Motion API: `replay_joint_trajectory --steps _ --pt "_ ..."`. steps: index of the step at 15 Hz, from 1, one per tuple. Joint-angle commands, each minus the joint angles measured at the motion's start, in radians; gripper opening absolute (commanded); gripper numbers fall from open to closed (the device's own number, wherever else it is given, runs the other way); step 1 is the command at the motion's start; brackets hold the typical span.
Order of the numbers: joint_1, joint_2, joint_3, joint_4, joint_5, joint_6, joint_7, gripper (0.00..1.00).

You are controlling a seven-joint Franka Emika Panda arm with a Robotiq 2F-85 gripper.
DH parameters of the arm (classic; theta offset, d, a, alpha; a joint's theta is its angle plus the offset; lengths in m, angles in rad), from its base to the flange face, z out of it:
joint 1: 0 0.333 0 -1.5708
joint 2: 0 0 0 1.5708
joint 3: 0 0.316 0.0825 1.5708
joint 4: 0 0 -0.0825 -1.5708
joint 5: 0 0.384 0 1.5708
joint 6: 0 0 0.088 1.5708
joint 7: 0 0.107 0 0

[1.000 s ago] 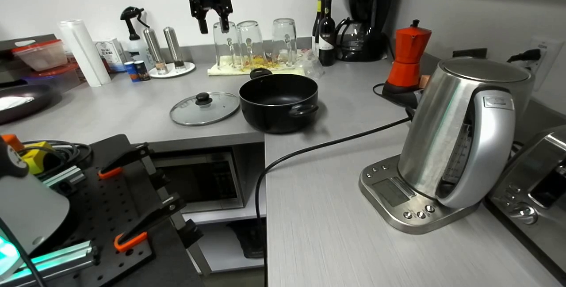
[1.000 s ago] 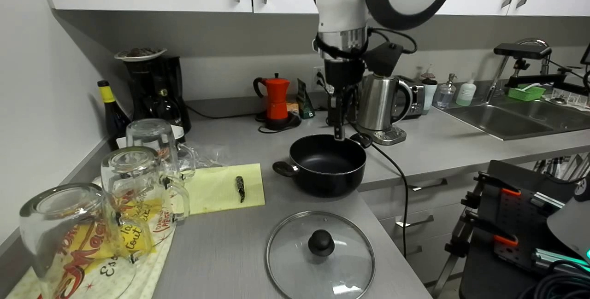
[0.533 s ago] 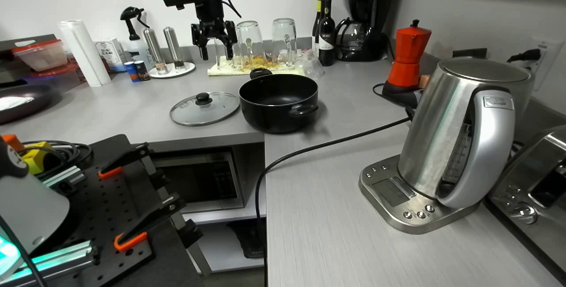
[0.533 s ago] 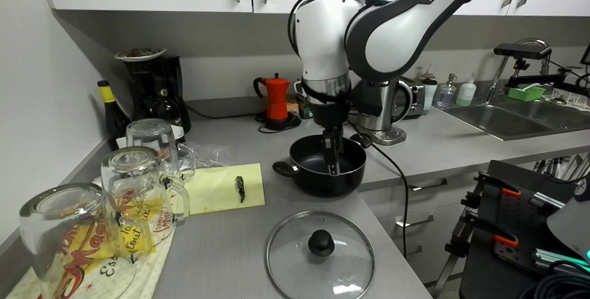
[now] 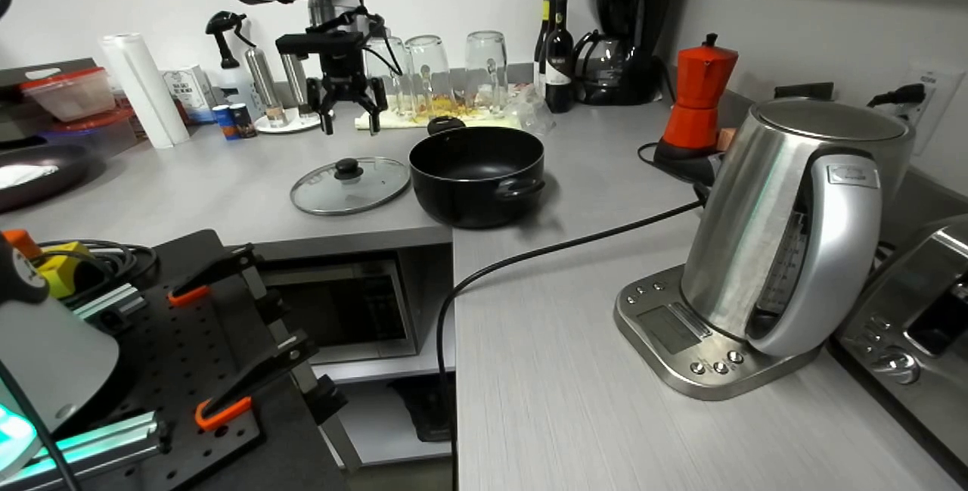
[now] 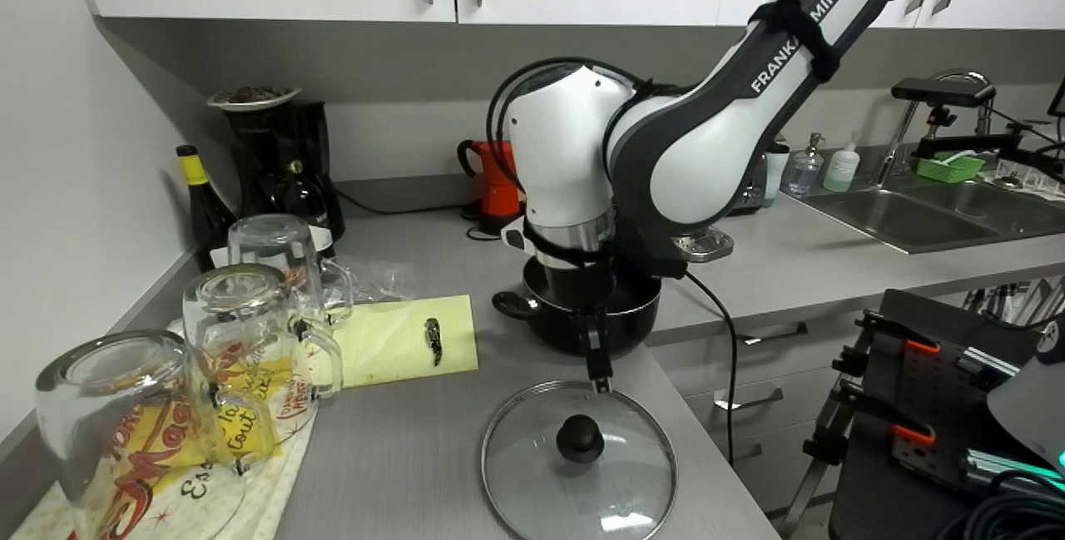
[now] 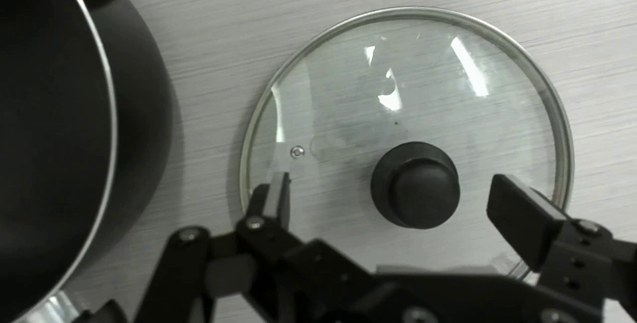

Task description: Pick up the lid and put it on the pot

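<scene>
Apparently, hand [image 5: 351,128] and lid [image 5: 350,190] show apart only in an exterior view.

Lid [image 7: 398,131] on cntrtop [image 7: 209,64], R of pot [image 7: 132,124], wrist view.

Grey worktop [image 5: 529,370] is running round a corner. Glass lid [image 6: 574,490] is lying flat, knob [image 6: 580,438] up, just beside the upright black pot [image 5: 476,200], gap showing between in the wrist view. Black cord [image 5: 605,232] is crossing the worktop, dropping over its edge. Kettle base [image 5: 673,332] is sitting there, toaster [image 5: 915,370] just beside it. Coffee maker [image 5: 643,22] and two bottles [image 5: 560,67] are standing in the corner, red coffee pot [image 5: 699,86] nearby. Yellow sheet [image 6: 395,353] and printed cloth [image 6: 281,482] are lying flat. Paper roll [image 5: 146,90] and white plate [image 5: 293,126] are sitting farther from the pot.
</scene>
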Motion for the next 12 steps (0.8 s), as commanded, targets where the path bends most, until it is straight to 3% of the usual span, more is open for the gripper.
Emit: replay_joint_trajectory --steps 1,12 --pt "0.03 0.078 0.008 0.051 -0.006 -0.005 -0.072 1.0" --pt "0.038 0.203 0.024 0.139 -0.01 -0.009 -0.253 1.0"
